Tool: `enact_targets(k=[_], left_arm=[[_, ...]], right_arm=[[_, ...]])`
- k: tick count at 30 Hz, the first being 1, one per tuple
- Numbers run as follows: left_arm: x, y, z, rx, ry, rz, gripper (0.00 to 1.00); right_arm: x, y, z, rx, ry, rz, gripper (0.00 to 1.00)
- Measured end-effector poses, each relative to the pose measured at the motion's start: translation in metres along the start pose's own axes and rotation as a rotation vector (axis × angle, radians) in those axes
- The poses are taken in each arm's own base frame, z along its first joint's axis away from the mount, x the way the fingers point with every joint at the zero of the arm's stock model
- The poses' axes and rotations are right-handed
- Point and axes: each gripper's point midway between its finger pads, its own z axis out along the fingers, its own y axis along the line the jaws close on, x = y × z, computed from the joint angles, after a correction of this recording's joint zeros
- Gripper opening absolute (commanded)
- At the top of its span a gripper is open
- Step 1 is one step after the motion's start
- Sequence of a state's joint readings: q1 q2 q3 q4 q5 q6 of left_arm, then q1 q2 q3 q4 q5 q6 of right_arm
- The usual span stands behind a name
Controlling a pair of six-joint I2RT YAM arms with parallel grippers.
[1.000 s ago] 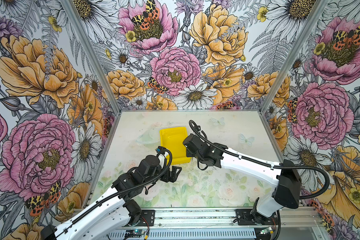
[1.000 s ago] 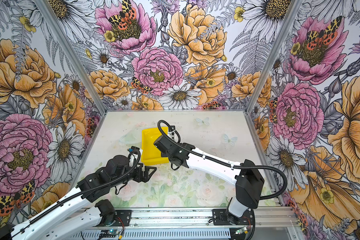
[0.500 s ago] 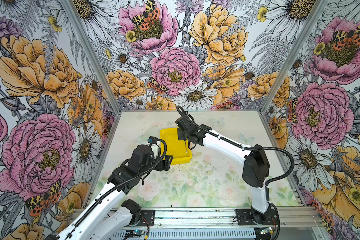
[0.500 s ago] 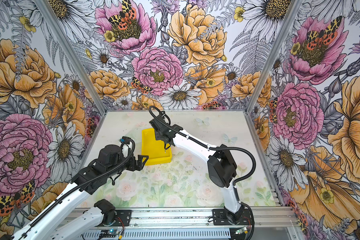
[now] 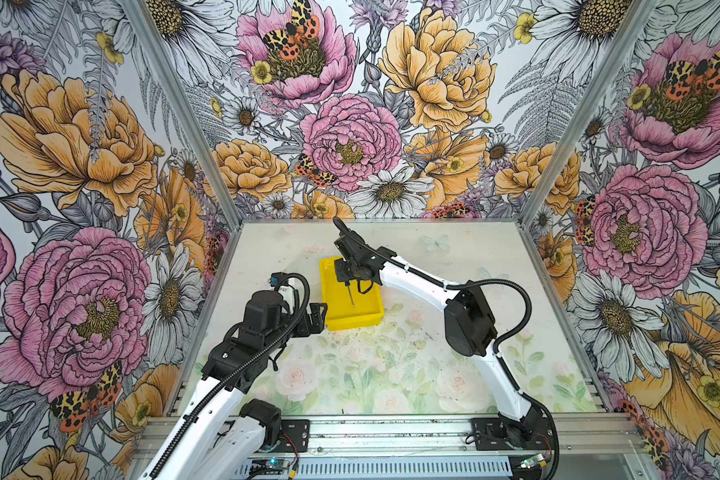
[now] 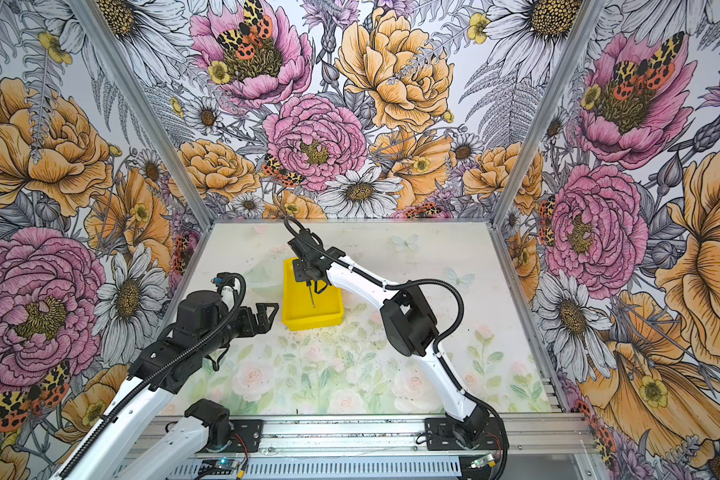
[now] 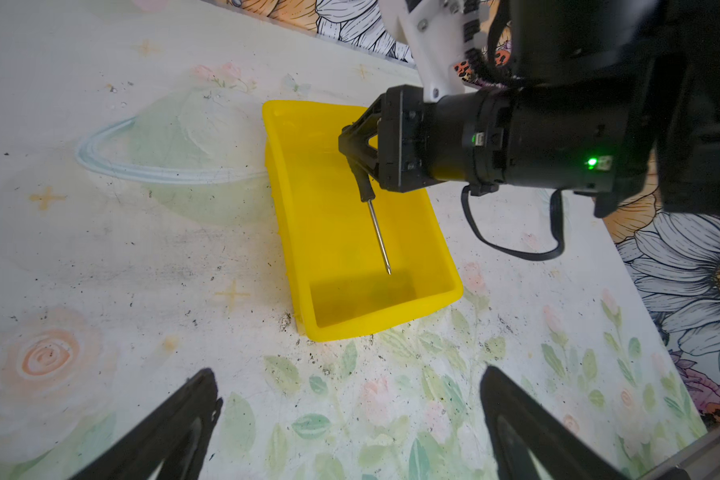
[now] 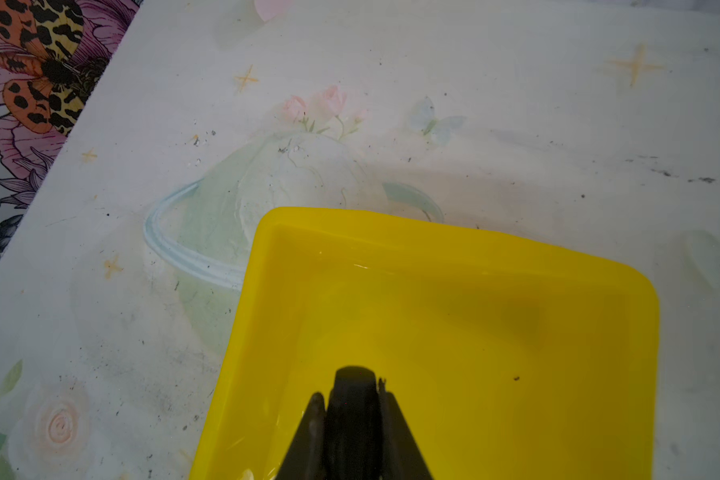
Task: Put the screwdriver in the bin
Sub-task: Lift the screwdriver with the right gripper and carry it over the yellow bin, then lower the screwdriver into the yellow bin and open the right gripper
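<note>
Screwdriver [image 7: 378, 232] hangs tip-down over the bin [image 7: 281, 216], centre frame, handle clamped in the right gripper [image 7: 360, 172].
Release next: part the jaws; tip perhaps not yet touching down. Left gripper [image 7: 348, 374] gapes, lower frame.

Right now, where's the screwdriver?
Mid-table in both top views: the screwdriver hangs by its handle from the shut right gripper, shaft angled down over the bin interior.
</note>
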State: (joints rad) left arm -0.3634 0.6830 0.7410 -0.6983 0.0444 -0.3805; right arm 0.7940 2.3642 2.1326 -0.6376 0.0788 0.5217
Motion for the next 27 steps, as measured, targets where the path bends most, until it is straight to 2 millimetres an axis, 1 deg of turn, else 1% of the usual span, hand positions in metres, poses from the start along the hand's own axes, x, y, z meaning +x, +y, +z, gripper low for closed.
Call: enact_targets(k=[6, 11, 16, 19, 27], left_arm=[[0.003, 0.002, -0.002, -0.004, 0.010, -0.007, 0.99], [0.008, 0.004, -0.002, -0.013, 0.028, -0.016, 0.98], [0.009, 0.004, -0.003, -0.015, 0.030, -0.016, 0.99], [0.009, 0.005, -0.003, -0.016, 0.032, -0.016, 0.99], [0.011, 0.005, -0.003, -0.018, 0.038, -0.016, 0.99]], right_arm=[[0.006, -0.010, 0.020, -0.009, 0.034, 0.037, 0.00], [0.017, -0.016, 0.040, -0.008, 0.065, 0.098, 0.00], [0.026, -0.015, 0.061, -0.016, 0.088, 0.136, 0.00], [0.027, -0.014, 0.067, -0.020, 0.090, 0.151, 0.00], [0.020, -0.006, 0.068, -0.049, 0.070, 0.203, 0.00]])
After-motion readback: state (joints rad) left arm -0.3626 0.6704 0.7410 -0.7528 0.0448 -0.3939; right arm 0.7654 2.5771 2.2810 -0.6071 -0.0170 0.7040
